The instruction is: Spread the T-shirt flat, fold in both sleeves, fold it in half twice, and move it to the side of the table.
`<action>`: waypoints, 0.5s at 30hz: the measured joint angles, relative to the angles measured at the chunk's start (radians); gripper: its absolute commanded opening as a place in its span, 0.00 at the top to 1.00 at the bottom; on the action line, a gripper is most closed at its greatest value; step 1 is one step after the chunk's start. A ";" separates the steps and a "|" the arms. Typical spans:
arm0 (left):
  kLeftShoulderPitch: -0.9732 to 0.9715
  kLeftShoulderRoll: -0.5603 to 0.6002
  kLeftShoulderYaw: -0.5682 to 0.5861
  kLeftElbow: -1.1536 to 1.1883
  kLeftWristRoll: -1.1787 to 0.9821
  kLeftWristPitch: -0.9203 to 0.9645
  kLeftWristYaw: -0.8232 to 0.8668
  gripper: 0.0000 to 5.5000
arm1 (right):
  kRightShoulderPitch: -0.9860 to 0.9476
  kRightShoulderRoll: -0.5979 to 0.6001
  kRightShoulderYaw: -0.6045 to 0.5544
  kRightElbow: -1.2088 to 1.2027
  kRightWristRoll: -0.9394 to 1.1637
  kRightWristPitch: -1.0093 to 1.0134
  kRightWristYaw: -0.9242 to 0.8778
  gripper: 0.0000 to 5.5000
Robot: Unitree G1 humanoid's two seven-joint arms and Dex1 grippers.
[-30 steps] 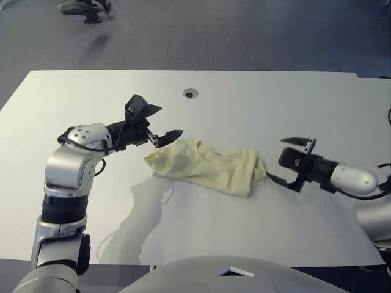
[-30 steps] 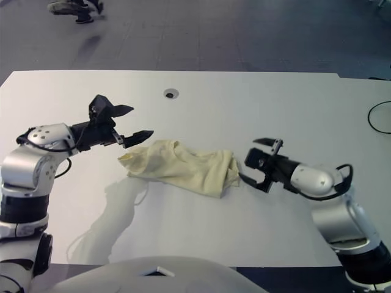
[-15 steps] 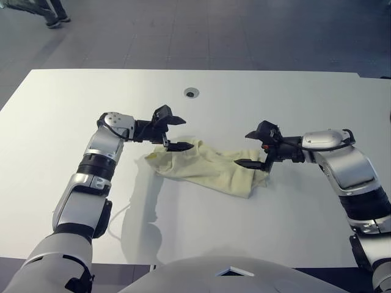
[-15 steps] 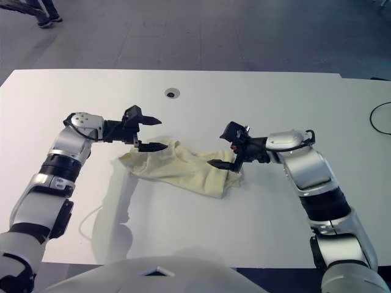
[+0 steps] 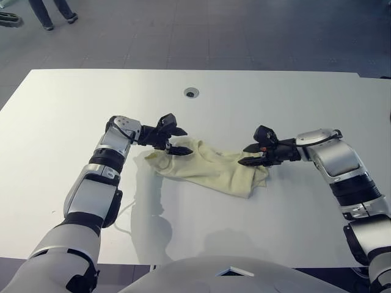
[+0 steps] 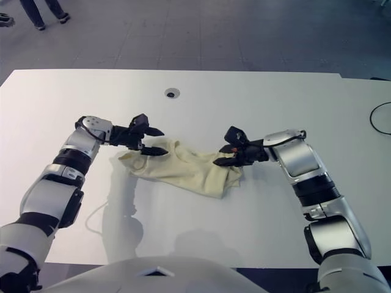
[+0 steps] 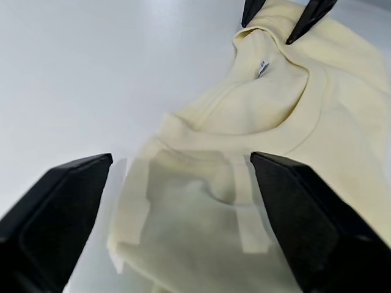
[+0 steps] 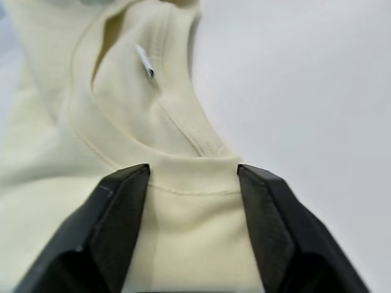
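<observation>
1. Work item. The T-shirt (image 5: 208, 168) is pale yellow and lies bunched and creased near the middle of the white desk (image 5: 73, 110). Its long axis runs from 9 o'clock to 3 o'clock. I see no sleeve laid out flat.

2. Left tool (image 5: 188, 140). I read it at the 9 o'clock end of the shirt, jaws set wide. The lower finger lies against the cloth and the upper finger stands clear above it. In the left wrist view, both fingers flank a folded edge of the fabric without pinching it.

3. Right tool (image 5: 242, 155). I read it at the 3 o'clock end of the shirt, jaws parted more narrowly. In the right wrist view, its fingers straddle the ribbed collar (image 8: 153, 122), with cloth in the gap. The fingers are not closed on it. A small white label (image 8: 144, 61) sits inside the neck opening.

4. Surroundings. A round cable hole (image 5: 191, 93) sits in the desk at 12 o'clock from the shirt, well apart from it. A dark cable (image 6: 379, 119) loops at the desk's 3 o'clock edge.
</observation>
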 measured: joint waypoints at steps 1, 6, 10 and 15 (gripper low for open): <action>-0.006 -0.006 0.001 0.008 0.001 -0.004 0.001 0.10 | -0.006 0.004 0.000 0.021 -0.001 -0.007 0.000 0.69; -0.017 -0.008 0.008 0.026 0.013 -0.018 0.002 0.02 | -0.011 0.022 -0.001 0.038 0.001 -0.019 0.003 0.56; -0.017 -0.010 0.008 0.036 0.029 -0.027 0.002 0.11 | -0.011 0.024 -0.003 0.040 0.001 -0.026 0.004 0.44; -0.017 -0.018 0.008 0.055 0.041 -0.042 0.006 0.28 | -0.028 0.039 -0.004 0.069 -0.003 -0.027 -0.009 0.35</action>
